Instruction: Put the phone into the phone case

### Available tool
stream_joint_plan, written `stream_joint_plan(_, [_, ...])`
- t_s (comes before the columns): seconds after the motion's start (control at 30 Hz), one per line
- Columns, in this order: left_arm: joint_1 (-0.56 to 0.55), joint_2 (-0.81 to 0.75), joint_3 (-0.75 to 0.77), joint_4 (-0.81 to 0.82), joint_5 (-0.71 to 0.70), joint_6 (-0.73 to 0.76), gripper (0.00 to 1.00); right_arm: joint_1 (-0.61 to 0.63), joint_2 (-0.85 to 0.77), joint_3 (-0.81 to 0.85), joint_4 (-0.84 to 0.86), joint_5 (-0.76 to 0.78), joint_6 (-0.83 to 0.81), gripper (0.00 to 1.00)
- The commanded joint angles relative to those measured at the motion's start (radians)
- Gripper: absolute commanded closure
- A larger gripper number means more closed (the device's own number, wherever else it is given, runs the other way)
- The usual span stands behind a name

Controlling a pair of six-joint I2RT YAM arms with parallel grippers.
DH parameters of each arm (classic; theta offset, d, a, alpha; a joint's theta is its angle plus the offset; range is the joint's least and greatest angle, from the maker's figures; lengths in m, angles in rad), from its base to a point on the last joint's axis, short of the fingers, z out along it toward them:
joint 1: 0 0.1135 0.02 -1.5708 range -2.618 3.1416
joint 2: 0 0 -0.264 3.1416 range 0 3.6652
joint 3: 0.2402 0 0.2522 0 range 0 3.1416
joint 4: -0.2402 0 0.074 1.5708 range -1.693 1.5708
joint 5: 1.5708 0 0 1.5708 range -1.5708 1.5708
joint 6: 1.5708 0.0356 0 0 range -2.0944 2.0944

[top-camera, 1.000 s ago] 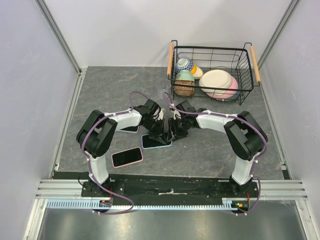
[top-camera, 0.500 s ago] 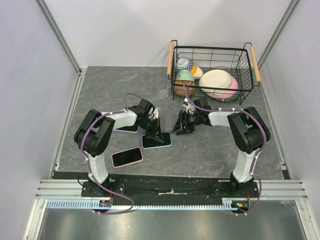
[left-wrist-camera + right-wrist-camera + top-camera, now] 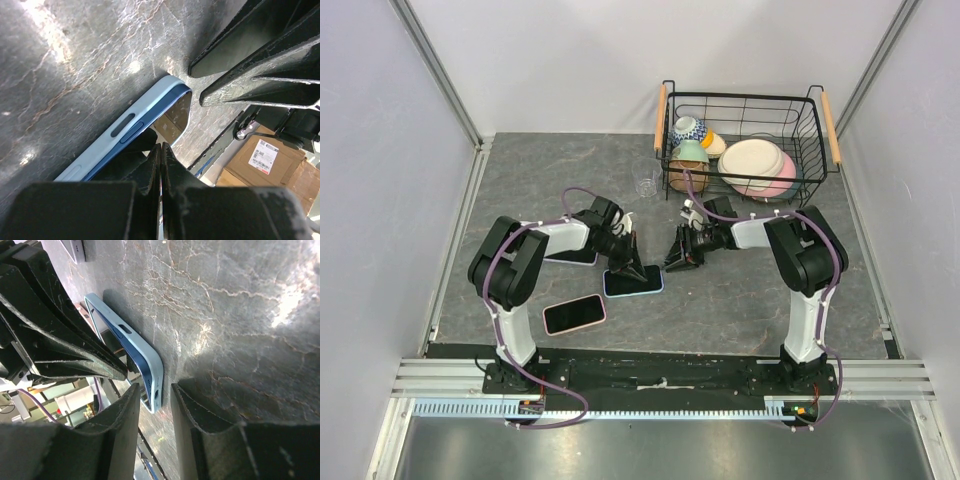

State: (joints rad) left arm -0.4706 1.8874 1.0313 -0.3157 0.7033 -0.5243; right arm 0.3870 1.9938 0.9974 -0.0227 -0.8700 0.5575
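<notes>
Phone, where?
— Flat on the worktop, seated in the light blue phone case, between my two tools.
And the tools?
— My left tool: fingers together, tip over the screen. My right tool: slightly apart, empty, beside the case's end.

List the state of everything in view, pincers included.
Phone: flat, apparently seated in the light blue case.
Left pincer: shut, tips over the phone's screen.
Right pincer: open, at the phone's end, holding nothing.
Pink phone: flat, untouched.
Glass: upright.
Basket: upright, holding bowls and plates.
</notes>
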Motion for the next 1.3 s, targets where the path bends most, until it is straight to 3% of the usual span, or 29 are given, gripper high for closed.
stream_joint_plan(0.0, [0.007,0.052,0.022,0.024,-0.074,-0.002,0.98,0.006,0.079,0.012,-0.068,0.161,-0.062,0.61])
stream_joint_plan(0.53, [0.007,0.068,0.070,-0.040,-0.154,0.021,0.98,0.010,0.138,0.119,-0.249,0.302,-0.128,0.68])
stream_joint_plan(1.0, [0.007,0.082,0.072,-0.060,-0.189,0.032,0.98,0.067,0.135,0.155,-0.309,0.407,-0.153,0.70])
stream_joint_plan(1.27, [0.004,0.104,0.099,-0.062,-0.192,0.030,0.98,0.137,0.146,0.204,-0.381,0.548,-0.189,0.70])
